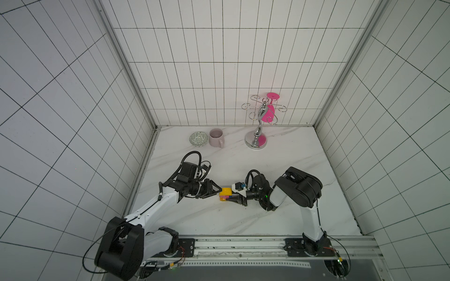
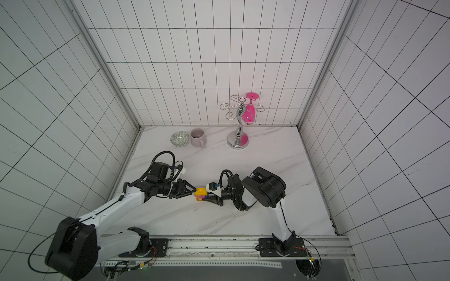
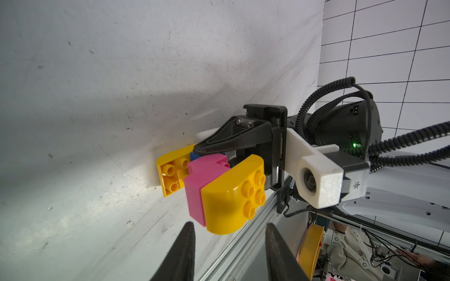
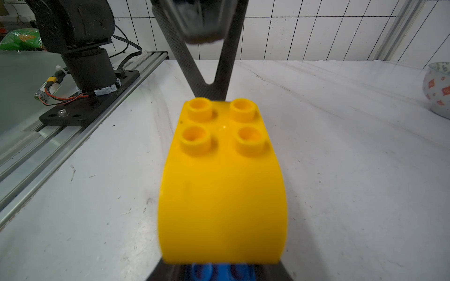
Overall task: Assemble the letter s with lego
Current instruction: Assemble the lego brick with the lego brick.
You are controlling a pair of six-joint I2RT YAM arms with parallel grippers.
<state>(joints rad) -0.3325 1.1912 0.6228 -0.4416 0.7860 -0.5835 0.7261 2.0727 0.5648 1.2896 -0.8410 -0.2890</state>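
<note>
Tabletop [image 1: 280, 170]: lego [image 1: 225, 194], mug [image 1: 216, 137], bowl [image 1: 198, 139], poss. rack [image 1: 253, 143]

Left arm [image 1: 155, 206] faces right arm [image 1: 313, 221]; right jaws clamped, left jaws slightly parted.

white grid-tiled walls [image 1: 219, 73] around a grey-veined white marble tabletop [image 1: 280, 219]

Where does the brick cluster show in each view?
In a top view: brick cluster below centre, at the right tool's tip.
In a top view: brick cluster likewise below centre.
Left wrist: brick cluster central, clamped by the right tool.
Right wrist: brick cluster fills the centre.
Shared landmark: the aluminium rail.
</note>
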